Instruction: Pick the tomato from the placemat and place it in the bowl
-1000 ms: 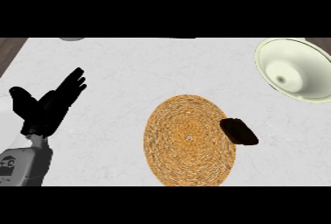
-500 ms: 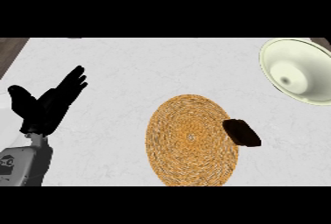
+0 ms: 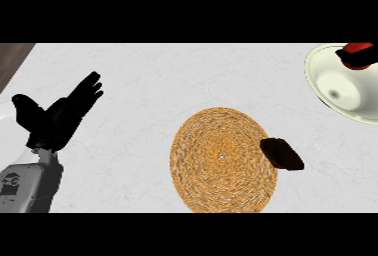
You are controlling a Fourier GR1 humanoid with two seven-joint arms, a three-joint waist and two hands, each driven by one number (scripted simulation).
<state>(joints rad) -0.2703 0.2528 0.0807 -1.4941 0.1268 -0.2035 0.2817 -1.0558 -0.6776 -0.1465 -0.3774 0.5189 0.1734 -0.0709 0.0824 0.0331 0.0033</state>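
Tomato (image 3: 356, 51) sits above bowl (image 3: 347, 87) rim at counter's right edge.

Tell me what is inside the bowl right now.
Over the bowl, at its upper rim, a red tomato shows with black fingers curled on it. Below that, only the bare pale inside. Whether the tomato touches the bowl cannot be told.

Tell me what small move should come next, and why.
Probably carry the tomato a little toward the middle of the bowl before letting go. It shows at the bowl's upper rim, not over the hollow, with a dark shape, likely the right hand, against it. The placemat holds no tomato.
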